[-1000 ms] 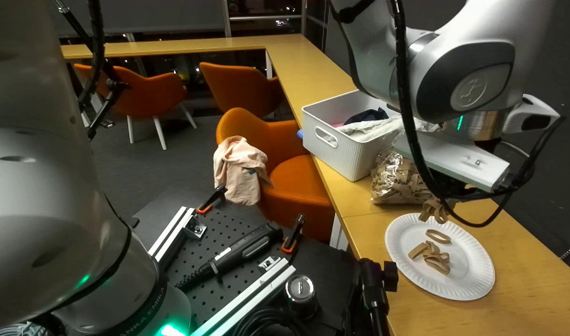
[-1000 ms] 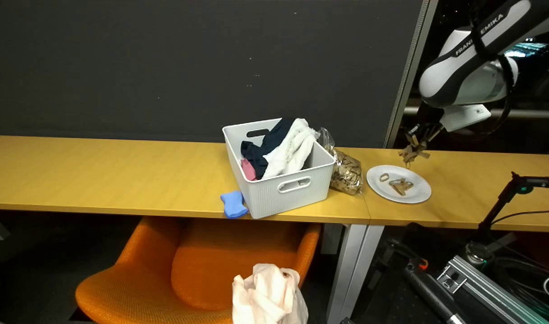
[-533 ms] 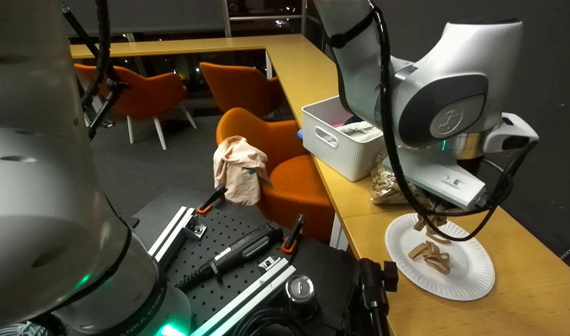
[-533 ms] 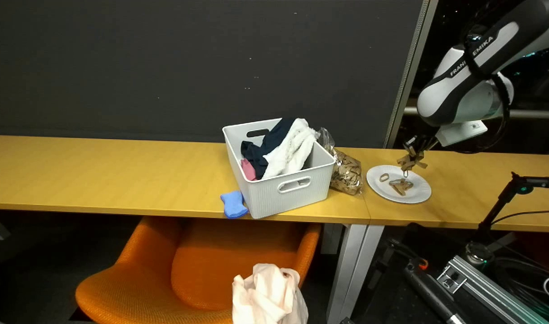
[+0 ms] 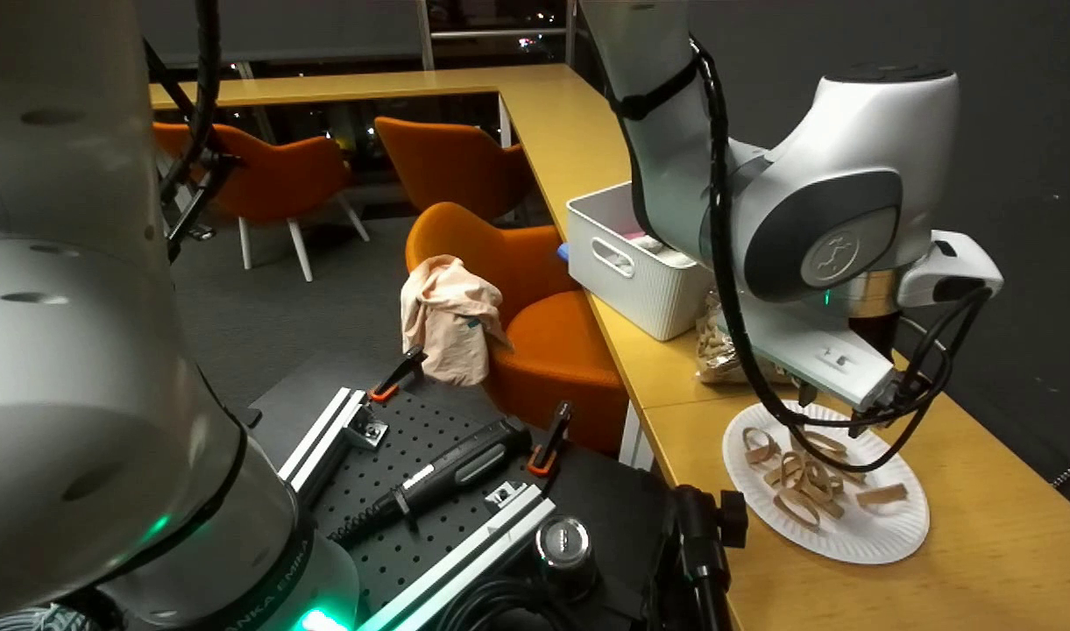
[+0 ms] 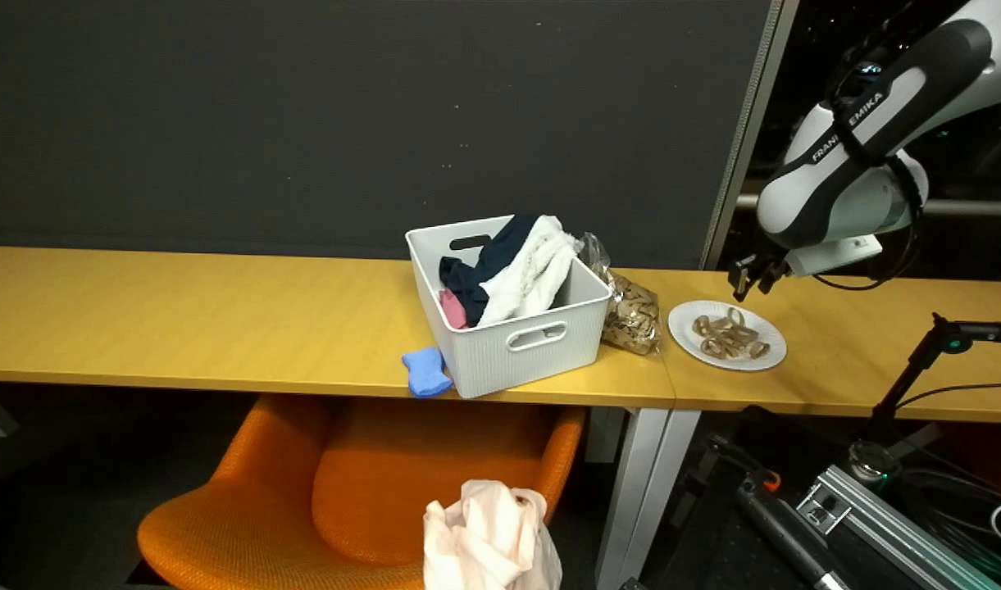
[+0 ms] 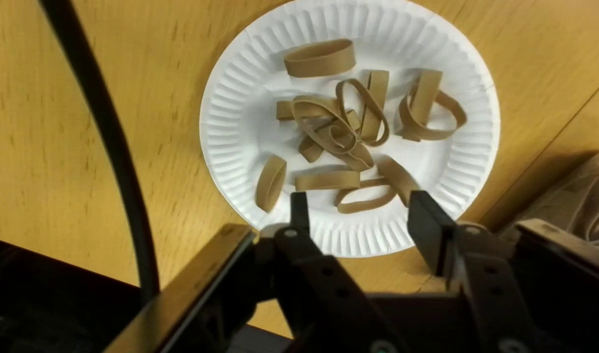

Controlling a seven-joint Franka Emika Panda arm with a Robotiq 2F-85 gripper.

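My gripper (image 7: 358, 198) stands open above a white paper plate (image 7: 230, 127), with nothing held between its dark fingers (image 7: 299, 212). Several tan rubber bands (image 7: 326, 180) lie loosely on the plate, a tangle near its middle and others spread around it. In an exterior view the gripper (image 6: 753, 288) hangs over the far edge of the plate (image 6: 682, 328), apart from the bands (image 6: 725, 336). In another exterior view the fingers are largely covered by the wrist and cable, while bands (image 5: 882, 496) show on the plate (image 5: 859, 548).
A clear bag (image 6: 631, 315) of more tan bands sits beside the plate, close to a white basket (image 6: 500, 369) of clothes. A blue cloth item (image 6: 426, 373) lies at the table's front edge. A black cable (image 5: 726, 219) loops low by the wrist.
The arm has come down toward the plate. The clump of bands that hung from the gripper has been let go and now lies on the plate, and the jaws have opened.
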